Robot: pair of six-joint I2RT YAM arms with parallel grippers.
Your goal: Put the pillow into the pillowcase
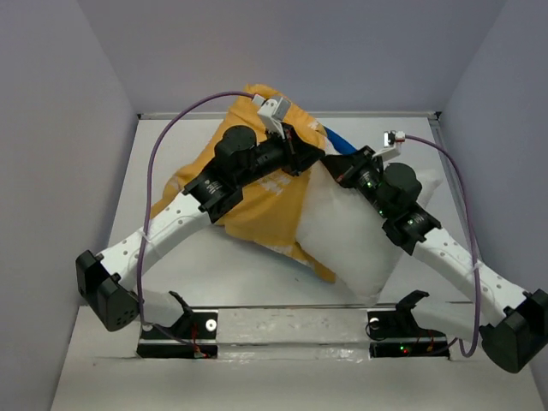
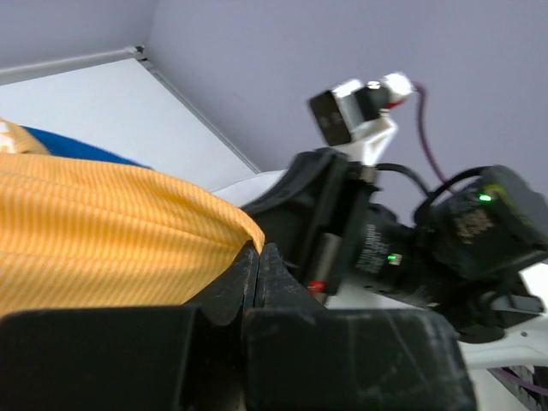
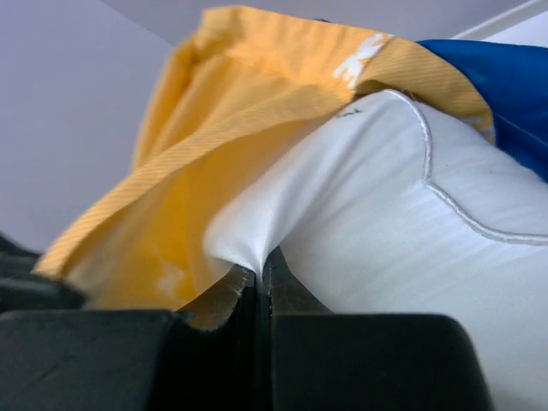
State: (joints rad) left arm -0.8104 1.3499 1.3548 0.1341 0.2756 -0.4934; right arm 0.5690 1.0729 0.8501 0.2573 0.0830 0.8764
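The left hand (image 2: pixel 259 257) is clenched on the yellow edge of the pillowcase (image 2: pixel 103 231). The right hand (image 3: pixel 259 264) pinches a fold of the white pillow (image 3: pixel 385 223), which is held up above the worktop (image 1: pixel 214 278) with its far corner under that cloth. The white lettering (image 3: pixel 364 56) on the yellow shows too little to read.

You have a white table (image 1: pixel 257 287) filling the middle of the top view, closed in by pale grey walls (image 1: pixel 51 128) at left, right and top. Held up above it, at centre, is the yellow-orange pillowcase (image 1: pixel 265 201), rumpled, with a strip of blue showing at its upper right. The plump white pillow (image 1: pixel 351 248) hangs to its lower right, its upper left part under the yellow cloth.
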